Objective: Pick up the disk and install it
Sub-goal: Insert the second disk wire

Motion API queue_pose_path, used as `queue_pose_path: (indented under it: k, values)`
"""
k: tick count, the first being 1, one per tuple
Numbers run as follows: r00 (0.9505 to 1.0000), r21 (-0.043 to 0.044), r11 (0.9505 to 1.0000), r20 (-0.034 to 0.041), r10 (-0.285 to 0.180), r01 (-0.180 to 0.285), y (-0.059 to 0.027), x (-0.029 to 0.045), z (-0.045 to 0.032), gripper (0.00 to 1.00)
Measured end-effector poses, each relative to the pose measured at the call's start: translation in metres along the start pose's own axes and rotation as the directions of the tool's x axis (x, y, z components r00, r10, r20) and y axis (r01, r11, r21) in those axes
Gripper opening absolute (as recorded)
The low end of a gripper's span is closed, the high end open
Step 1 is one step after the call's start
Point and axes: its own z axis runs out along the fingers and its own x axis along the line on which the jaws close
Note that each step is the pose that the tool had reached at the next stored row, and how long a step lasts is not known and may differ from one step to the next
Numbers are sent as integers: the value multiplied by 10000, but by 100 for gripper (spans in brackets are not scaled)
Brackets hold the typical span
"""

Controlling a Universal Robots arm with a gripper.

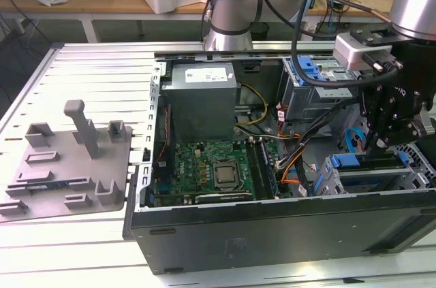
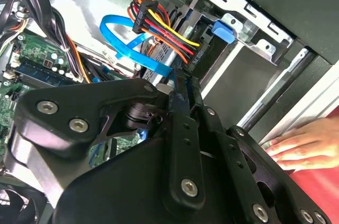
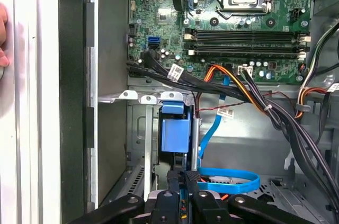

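The disk [image 3: 175, 135] stands on edge inside the drive cage of the open computer case [image 1: 272, 223]. In the first wrist view its blue carrier faces me, with a thin silver metal edge beside it. My gripper [image 3: 184, 177] is shut on the carrier's edge, the two black fingers [image 2: 181, 108] pressed close together. In the exterior view my gripper [image 1: 379, 139] reaches down into the case at the exterior view's right, over the disk's blue carrier [image 1: 365, 163]. The disk's label is hidden.
A blue data cable [image 3: 228, 180] and a red, yellow and black power bundle [image 2: 161, 29] lie close to the cage. The motherboard [image 1: 216, 173] covers part of the case floor. A hand [image 2: 300, 149] rests on the table's edge. A grey fixture plate [image 1: 68, 165] lies at the exterior view's left.
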Motion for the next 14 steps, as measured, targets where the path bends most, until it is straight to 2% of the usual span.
queue_pose_path:
  k: [14]
  values:
    - [10000,7,10000,4,-63,63,8,-2,4,16]
